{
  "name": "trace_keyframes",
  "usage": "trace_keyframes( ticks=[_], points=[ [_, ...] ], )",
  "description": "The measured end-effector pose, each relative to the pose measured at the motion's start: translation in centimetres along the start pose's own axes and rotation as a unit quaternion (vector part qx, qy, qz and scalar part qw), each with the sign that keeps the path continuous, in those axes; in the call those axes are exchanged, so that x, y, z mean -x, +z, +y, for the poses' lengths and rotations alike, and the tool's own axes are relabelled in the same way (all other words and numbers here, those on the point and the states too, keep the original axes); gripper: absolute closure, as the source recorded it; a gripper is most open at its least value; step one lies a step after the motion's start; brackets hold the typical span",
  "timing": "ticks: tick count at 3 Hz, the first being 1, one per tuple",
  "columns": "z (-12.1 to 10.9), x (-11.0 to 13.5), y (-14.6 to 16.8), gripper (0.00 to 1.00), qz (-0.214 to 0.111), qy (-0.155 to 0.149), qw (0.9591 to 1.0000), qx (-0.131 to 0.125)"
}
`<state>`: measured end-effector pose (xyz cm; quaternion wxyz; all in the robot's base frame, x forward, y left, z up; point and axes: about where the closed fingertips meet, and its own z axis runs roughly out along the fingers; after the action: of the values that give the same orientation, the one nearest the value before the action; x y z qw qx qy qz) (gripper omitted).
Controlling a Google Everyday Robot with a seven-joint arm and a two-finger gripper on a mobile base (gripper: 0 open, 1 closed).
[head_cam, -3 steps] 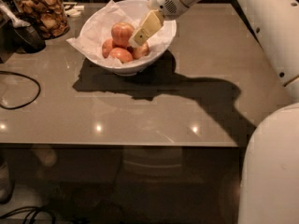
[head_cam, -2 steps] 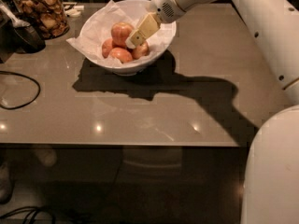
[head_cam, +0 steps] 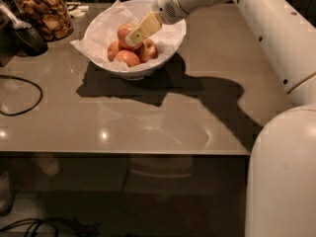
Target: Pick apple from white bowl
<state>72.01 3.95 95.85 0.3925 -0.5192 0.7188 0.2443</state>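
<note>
The white bowl (head_cam: 170, 43), lined with crinkled white paper, stands at the back of the table. Several red-orange apples lie in it. The largest apple (head_cam: 123, 32), with a pale blush, is at the back of the pile. Smaller apples lie left (head_cam: 113, 50), front (head_cam: 128, 58) and right (head_cam: 149, 51). My gripper (head_cam: 132, 38) reaches down into the bowl from the upper right. Its cream tip lies against the right side of the largest apple and hides part of it.
A glass jar of brown snacks (head_cam: 47, 11) stands at the back left, with a dark scoop (head_cam: 24, 36) beside it. A black cable (head_cam: 19, 95) loops on the left. The table's front edge (head_cam: 123, 154) runs across. My white arm (head_cam: 276, 38) fills the right side.
My gripper has moved a little left and deeper into the bowl, from over the right-hand apples onto the largest apple. The bowl and the apples have not moved.
</note>
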Motion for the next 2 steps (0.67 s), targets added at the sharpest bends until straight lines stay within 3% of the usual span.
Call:
trace_keyframes(
  ticks=[2],
  points=[
    [-0.93,-0.27,1.41,0.0,0.0,0.024,0.9997,-0.004]
  ],
)
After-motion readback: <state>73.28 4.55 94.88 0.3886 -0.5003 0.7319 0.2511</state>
